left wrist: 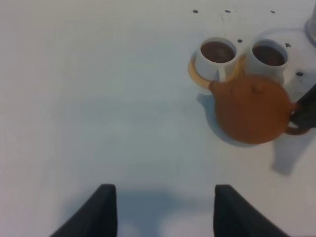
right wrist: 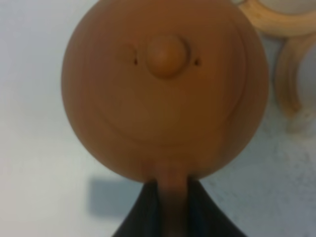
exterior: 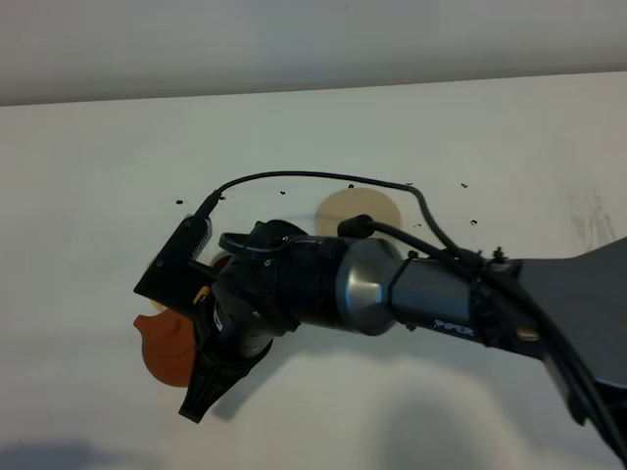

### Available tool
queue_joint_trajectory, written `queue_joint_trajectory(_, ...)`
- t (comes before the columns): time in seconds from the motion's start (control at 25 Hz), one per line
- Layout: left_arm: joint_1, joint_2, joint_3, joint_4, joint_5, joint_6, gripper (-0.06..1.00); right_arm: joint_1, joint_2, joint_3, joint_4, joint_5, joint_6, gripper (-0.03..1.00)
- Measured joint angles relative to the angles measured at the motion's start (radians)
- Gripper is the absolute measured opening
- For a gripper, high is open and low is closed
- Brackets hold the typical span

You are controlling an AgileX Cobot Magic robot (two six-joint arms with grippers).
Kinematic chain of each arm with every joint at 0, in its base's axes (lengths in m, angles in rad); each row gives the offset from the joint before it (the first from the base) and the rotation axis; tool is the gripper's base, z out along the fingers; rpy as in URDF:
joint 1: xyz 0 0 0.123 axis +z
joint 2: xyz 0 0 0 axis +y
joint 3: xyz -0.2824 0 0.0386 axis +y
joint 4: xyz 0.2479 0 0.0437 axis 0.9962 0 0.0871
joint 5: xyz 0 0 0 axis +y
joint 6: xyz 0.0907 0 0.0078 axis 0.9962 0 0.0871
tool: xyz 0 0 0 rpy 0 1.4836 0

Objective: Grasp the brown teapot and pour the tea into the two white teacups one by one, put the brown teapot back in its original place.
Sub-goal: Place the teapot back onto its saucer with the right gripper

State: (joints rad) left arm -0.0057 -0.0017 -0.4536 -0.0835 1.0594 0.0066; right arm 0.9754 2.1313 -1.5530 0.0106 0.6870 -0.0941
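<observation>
My right gripper [exterior: 201,338] [right wrist: 170,191] is shut on the loop handle of the brown teapot [exterior: 167,345] [left wrist: 252,111] [right wrist: 165,89]. It holds the pot upright, lid knob up, at the left of the table. In the left wrist view the two white teacups [left wrist: 217,53] [left wrist: 269,57] stand side by side just beyond the pot, both holding dark tea. In the exterior high view my right arm hides them. The beige coaster [exterior: 361,208] lies bare behind the arm, well right of the teapot. My left gripper [left wrist: 165,212] is open over bare table, apart from everything.
Orange saucer rims [left wrist: 196,74] [right wrist: 289,74] show under the cups. Small dark specks [exterior: 468,184] dot the white table [exterior: 98,196] near the coaster. My right arm [exterior: 441,294] stretches across the middle from the right.
</observation>
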Motion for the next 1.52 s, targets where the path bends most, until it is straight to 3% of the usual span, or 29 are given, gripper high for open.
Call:
queue_joint_trajectory(0.28,0.0,0.0,0.0,0.0,0.0,0.0,0.44,-0.034,-0.152,0.0,-0.011,0.078,-0.022,0.11)
queue_joint_trajectory(0.64,0.0,0.0,0.0,0.0,0.0,0.0,0.44,-0.286,-0.189,0.0,-0.041,0.082,-0.026,0.11)
queue_joint_trajectory(0.84,0.0,0.0,0.0,0.0,0.0,0.0,0.44,-0.383,-0.174,0.0,-0.057,0.083,-0.025,0.11)
queue_joint_trajectory(1.52,0.0,0.0,0.0,0.0,0.0,0.0,0.44,-0.468,-0.06,0.027,-0.011,0.051,-0.021,0.11)
